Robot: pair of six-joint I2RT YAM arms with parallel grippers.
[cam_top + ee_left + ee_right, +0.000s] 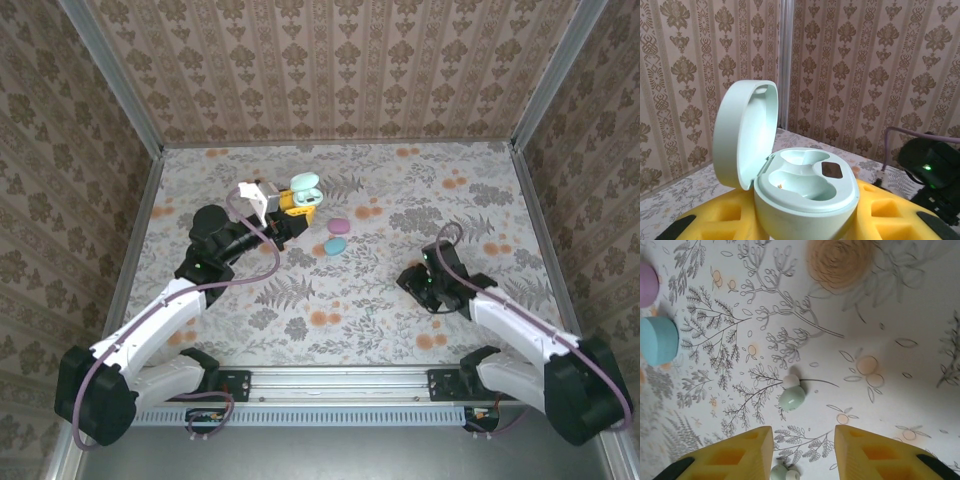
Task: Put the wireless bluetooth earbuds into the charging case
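Note:
My left gripper (287, 206) is raised over the back of the mat, shut on a mint-green charging case (807, 200) between its yellow fingers (715, 220). The case (304, 186) has its lid flipped open, and both moulded wells inside are empty. My right gripper (803, 440) hangs low over the mat at the right (420, 282), jaws apart. One mint earbud (791, 396) with a white tip lies on the mat just beyond the fingertips. A second mint earbud (782, 473) lies between the fingers, close to the left one, at the frame's lower edge.
A closed pink case (338, 226) and a closed blue case (335, 246) sit on the floral mat (380, 320) between the two arms; the blue case (657, 340) and the pink case (646, 284) are also at the left edge of the right wrist view. Patterned walls enclose three sides.

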